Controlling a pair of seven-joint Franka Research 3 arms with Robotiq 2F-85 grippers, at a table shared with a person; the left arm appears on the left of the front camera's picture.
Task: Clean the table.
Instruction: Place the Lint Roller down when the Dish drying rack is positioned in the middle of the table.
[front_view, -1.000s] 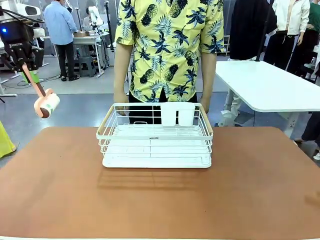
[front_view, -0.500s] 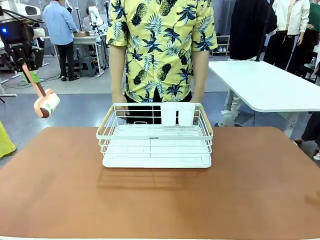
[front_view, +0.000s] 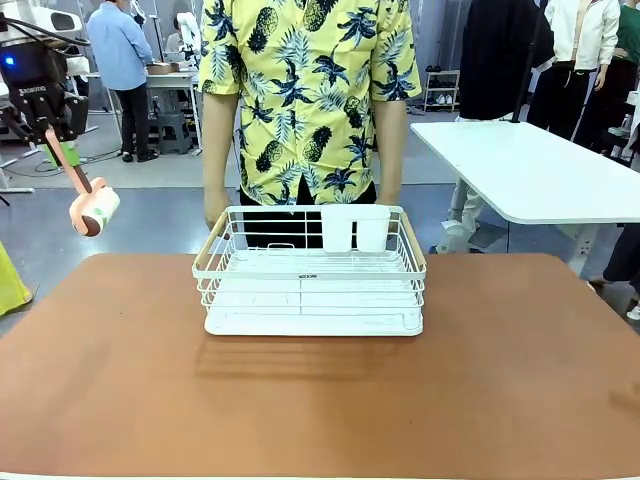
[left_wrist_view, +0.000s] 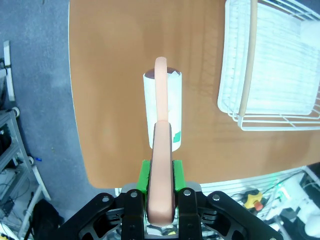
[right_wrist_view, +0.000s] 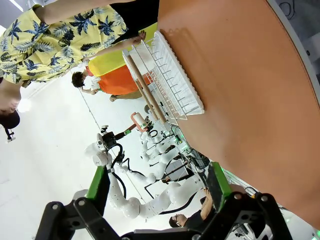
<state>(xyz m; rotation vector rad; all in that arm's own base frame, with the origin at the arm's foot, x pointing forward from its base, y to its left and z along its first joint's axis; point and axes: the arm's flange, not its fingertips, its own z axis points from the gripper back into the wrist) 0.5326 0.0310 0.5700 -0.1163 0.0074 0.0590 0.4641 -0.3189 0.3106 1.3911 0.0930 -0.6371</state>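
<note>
since the earlier frames only the person (front_view: 300, 100) at the far side has shifted, sliding toward picture left behind the rack; the arm, the roller and the rack sit exactly as they did. at the far left the left gripper (front_view: 58, 145) hangs high, off the worktop's left end, its fingers (left_wrist_view: 144, 176) clamped on the pink handle of a lint roller (front_view: 94, 211) whose white roll dangles in the air, well above the worktop (front_view: 120, 380). in the middle the white wire dish rack (front_view: 310, 270) rests on the reddish-brown worktop, which fills the lower front view. the right gripper (right_wrist_view: 157, 187) holds nothing, fingers spread wide over the worktop's edge. the cleaning looks done: the roller is held clear after its last pass. the next move likely calls for putting the roller down away from the worktop, then letting it go.
</note>
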